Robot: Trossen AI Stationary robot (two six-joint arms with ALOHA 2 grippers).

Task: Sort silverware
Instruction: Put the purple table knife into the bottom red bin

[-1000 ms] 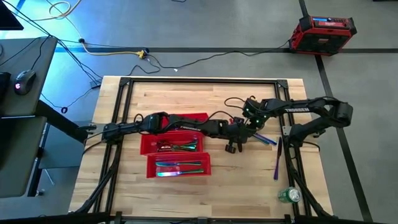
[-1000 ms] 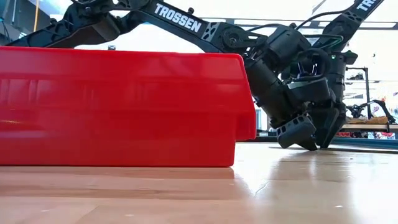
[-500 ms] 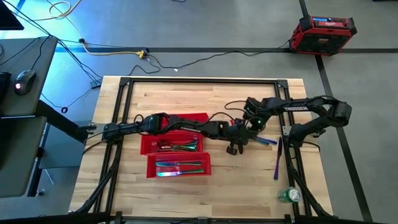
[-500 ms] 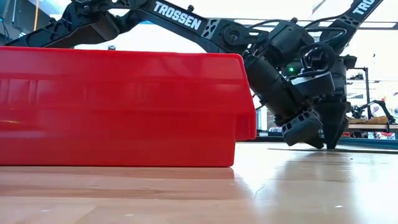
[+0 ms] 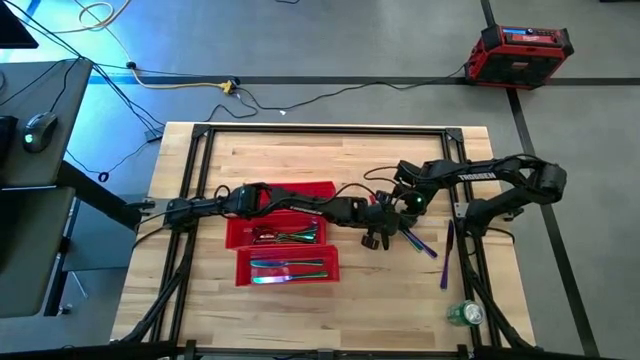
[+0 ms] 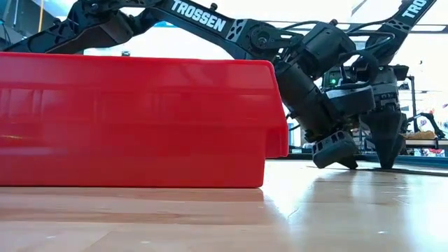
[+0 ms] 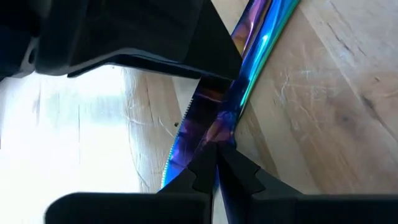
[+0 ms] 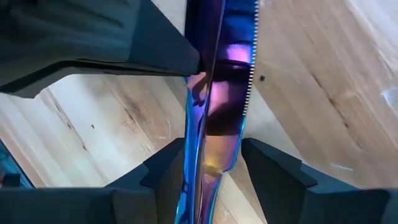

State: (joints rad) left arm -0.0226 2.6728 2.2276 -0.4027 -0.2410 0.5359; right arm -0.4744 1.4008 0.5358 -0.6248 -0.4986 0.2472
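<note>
A purple-blue iridescent knife [image 5: 420,243] lies slanted on the wood table to the right of the red tray [image 5: 232,232]. My left gripper [image 5: 393,228] reaches over the tray and is shut on the knife. In the left wrist view [image 7: 216,163] its tips meet on the blade. My right gripper [image 5: 408,212] stands over the same spot, pointing steeply down and open. In the right wrist view [image 8: 211,174] its fingers stand on either side of the knife [image 8: 217,106]. More silverware [image 5: 285,237] lies in the tray's compartments. Another purple piece [image 5: 445,262] lies flat near the right edge. My left gripper pinches the knife between its two fingertips, partway along the serrated blade [image 7: 211,134]. The fingers slant down from the table's left side and lie roughly along the knife, which rests on the table. My right gripper stands astride the knife; I cannot tell whether a finger [image 8: 165,171] touches it.
The red tray [image 6: 133,119] fills the left of the low view. A green can [image 5: 465,314] stands at the near right corner. A black frame runs around the table's edges. Bare wood lies between the tray and the right rail, toward the near edge.
The knife has turned on the table: its right end has swung toward the near edge while the end at my left gripper stayed about where it was. My right gripper has swivelled at the wrist over the knife, its fingers staying open.
</note>
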